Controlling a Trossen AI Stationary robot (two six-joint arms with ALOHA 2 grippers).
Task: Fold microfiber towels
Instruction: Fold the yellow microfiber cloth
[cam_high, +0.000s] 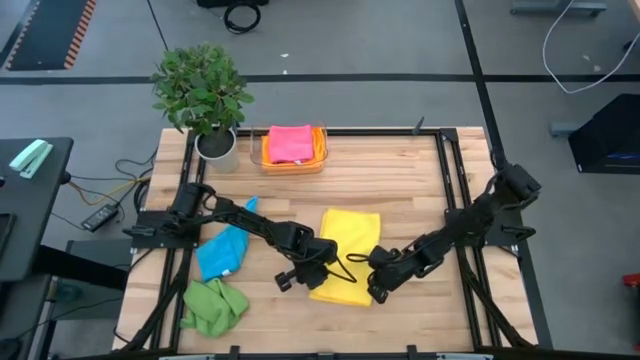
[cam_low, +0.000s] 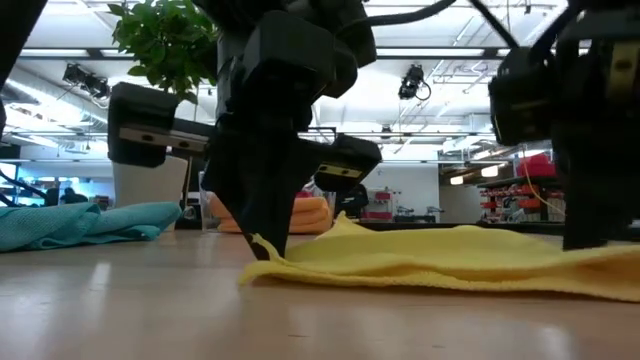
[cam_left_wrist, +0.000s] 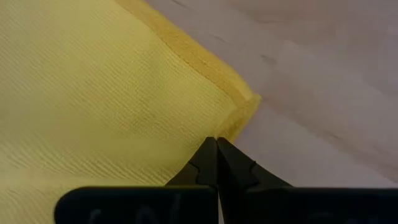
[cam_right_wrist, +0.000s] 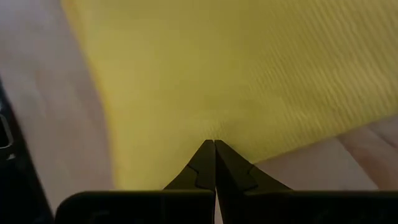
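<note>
Left gripper (cam_high: 312, 281), fingers together, pinching the near left corner of the yellow towel (cam_high: 350, 250); right gripper (cam_high: 379, 290), likewise closed, clamping its near right corner. Bare table (cam_high: 400, 170) beyond; blue towel (cam_high: 222, 252) just left.

A light wooden table (cam_high: 400, 180) with black rails stands on a grey floor (cam_high: 350, 40) crossed by dark lines and cables. A potted plant (cam_high: 203, 90) sits at one far corner. Ceiling strip lights (cam_low: 440, 40) brighten the workshop room behind.
</note>
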